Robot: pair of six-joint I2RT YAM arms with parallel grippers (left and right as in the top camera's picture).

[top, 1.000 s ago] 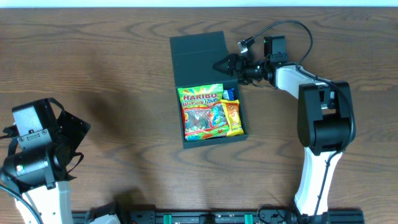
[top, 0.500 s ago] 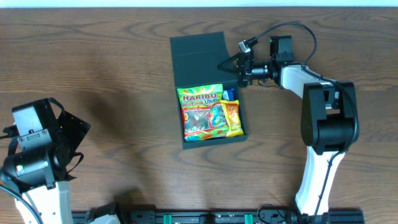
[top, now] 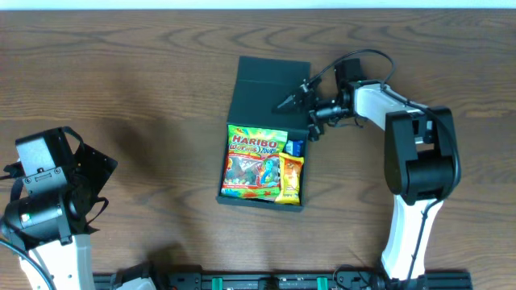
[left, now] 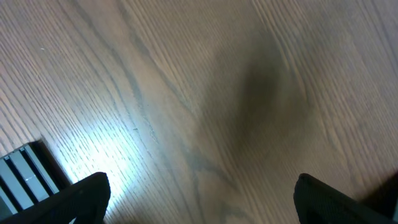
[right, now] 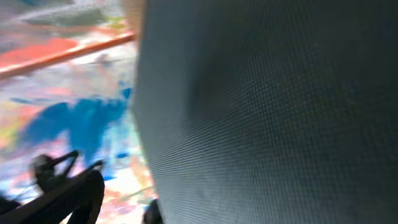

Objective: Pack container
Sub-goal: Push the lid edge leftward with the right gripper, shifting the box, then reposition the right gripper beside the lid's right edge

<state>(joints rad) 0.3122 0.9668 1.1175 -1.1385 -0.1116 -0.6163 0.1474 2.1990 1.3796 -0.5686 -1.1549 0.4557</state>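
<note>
The container (top: 234,196) is a dark teal-black box lying skewed at the table's middle. Its lid (top: 270,83) is hinged open at the far side. Inside lie a Haribo packet (top: 253,162), a yellow packet (top: 290,177) and a blue packet (top: 295,148). My right gripper (top: 298,118) is at the lid's right edge with its fingers spread. In the right wrist view the lid (right: 267,112) fills the frame between the fingers, with a gap beside the left finger. My left gripper (left: 199,199) is open and empty over bare wood at the near left (top: 90,181).
The wooden table (top: 145,97) spreads around the container. A black rail (top: 266,282) runs along the front edge. The right arm's base (top: 346,279) stands right of the container.
The container has slid toward the front and turned, its near end swinging left. My right gripper moved with the lid, slightly left and nearer. The left arm has not moved.
</note>
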